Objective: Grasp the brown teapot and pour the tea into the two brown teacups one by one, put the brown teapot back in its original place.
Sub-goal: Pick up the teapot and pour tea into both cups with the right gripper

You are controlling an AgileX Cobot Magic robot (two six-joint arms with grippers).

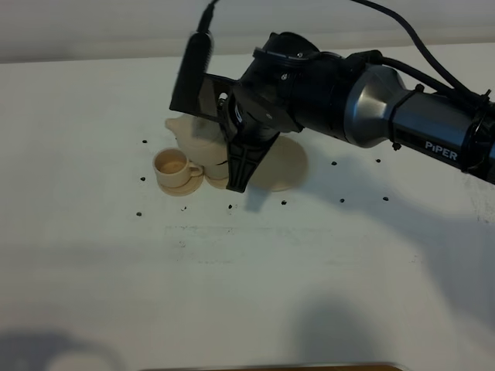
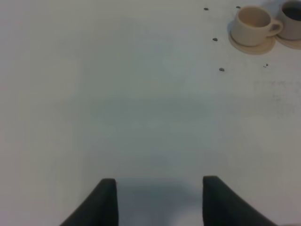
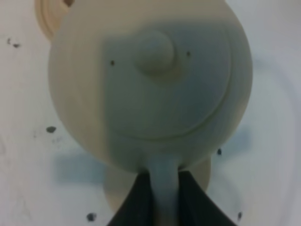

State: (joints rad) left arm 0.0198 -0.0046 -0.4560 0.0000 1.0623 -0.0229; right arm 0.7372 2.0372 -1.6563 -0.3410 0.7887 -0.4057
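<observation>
The brown teapot (image 1: 195,136) hangs over the table, left of its wide empty saucer (image 1: 288,162), spout toward the left. My right gripper (image 1: 238,176) is shut on its loop handle (image 3: 162,188), one black finger (image 3: 134,202) on each side. The lid knob (image 3: 155,52) faces the right wrist camera. One teacup (image 1: 172,165) stands on its small saucer just in front of the spout. The other teacup (image 1: 216,170) is mostly hidden under the teapot. The left wrist view shows both cups, a pale one (image 2: 253,23) and one with a dark inside (image 2: 292,14). My left gripper (image 2: 160,183) is open over bare table.
Small dark specks (image 1: 342,200) dot the white table (image 1: 255,294) around the tea set. The right arm (image 1: 418,124) stretches in from the right edge, casting a broad shadow. A tan edge (image 1: 271,366) shows at the table's front.
</observation>
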